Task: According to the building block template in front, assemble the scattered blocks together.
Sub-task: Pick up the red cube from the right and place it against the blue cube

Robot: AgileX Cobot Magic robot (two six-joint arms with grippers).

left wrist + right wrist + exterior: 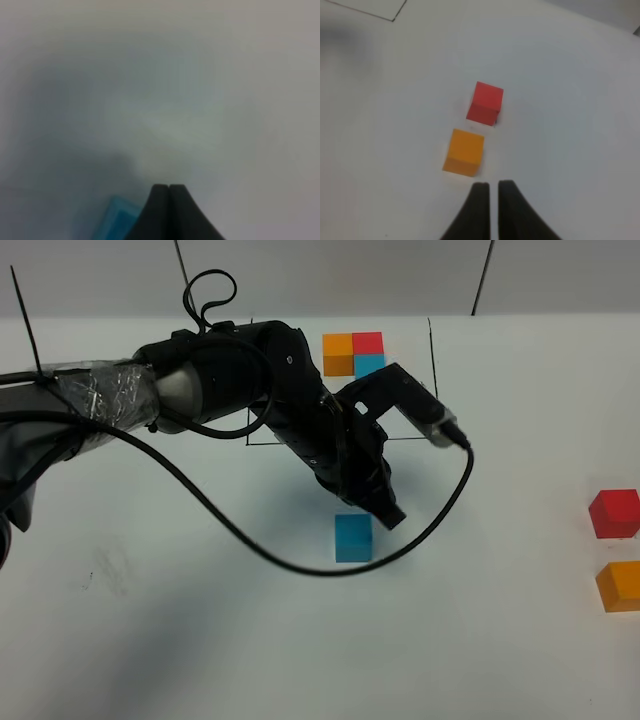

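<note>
Nearest, at 4 o'clock on the table (pixel 150 640), sat the orange cube (pixel 620 585), with the red cube (pixel 613 513) just beyond it at its 12 o'clock, the two apart. The right gripper (pixel 493 186) hung short of this pair, its fingers drawn almost together and holding nothing.

Mid-table stood the cyan cube (pixel 353 537), well apart from both. The left gripper (pixel 392 515) was at its 1 o'clock, very near; contact could not be confirmed. The left wrist view showed its fingers (pixel 159 212) pressed together, nothing between them, with the cube off to one side.

Farthest, at 12 o'clock, lay the template (pixel 353 353) inside its black frame: red with cyan at its 6 o'clock and orange at its 9 o'clock.

Assessment: no loose cubes were joined; siting the cyan cube appeared to be the step in hand. Next, the left arm would need to clear, and the right claw to open, straddle the red cube squarely and seat it flush at the cyan cube's 12 o'clock
</note>
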